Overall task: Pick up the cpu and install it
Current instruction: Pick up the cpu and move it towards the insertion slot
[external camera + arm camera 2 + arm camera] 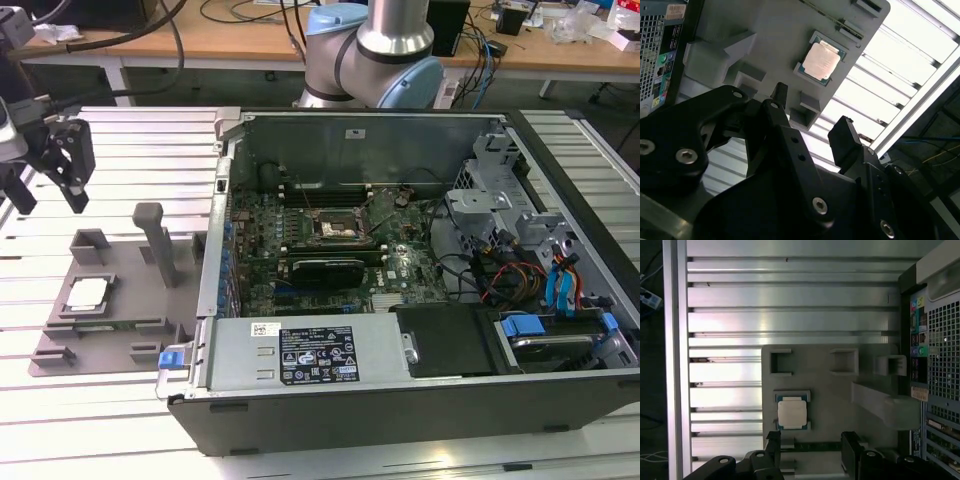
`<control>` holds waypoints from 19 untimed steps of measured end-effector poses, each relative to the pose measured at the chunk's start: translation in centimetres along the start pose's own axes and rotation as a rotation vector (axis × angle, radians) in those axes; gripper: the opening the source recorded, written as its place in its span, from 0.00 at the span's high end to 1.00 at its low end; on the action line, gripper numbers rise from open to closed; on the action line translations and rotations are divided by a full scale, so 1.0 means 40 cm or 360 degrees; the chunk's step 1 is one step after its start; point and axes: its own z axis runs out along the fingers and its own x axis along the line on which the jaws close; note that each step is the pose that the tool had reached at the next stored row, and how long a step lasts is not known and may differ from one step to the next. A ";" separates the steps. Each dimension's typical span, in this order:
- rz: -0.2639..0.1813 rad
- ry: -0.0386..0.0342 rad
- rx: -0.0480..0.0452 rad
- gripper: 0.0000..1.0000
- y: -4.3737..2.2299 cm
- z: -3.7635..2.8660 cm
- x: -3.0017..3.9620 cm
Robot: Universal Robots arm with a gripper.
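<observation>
The cpu [85, 293] is a small square chip with a silvery top, lying flat in a recess of the grey fixture plate [130, 300] to the exterior view's left of the open computer case [400, 250]. My gripper [47, 195] hangs open above the table, higher than the plate and beyond its far left corner, holding nothing. Both wrist views look down on the cpu [821, 61] [792, 415], with my black fingertips [845, 135] [852, 445] spread wide apart and nothing between them. The black cpu socket [338, 228] with its metal frame sits on the motherboard inside the case.
The fixture plate carries a tall upright post [152, 240] and low blocks [90, 245]. The case wall [215, 230] rises right beside the plate. Cables and drive bays [530, 270] fill the case's right side. The slatted aluminium table [120, 400] lies under everything, and the arm's base [385, 50] stands behind the case.
</observation>
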 end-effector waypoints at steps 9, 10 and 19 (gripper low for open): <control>0.0000 0.0000 0.0000 0.40 0.000 0.023 0.001; 0.0000 0.0000 0.0000 0.40 0.000 0.026 0.001; 0.0000 0.0000 0.0000 0.40 0.001 0.054 0.002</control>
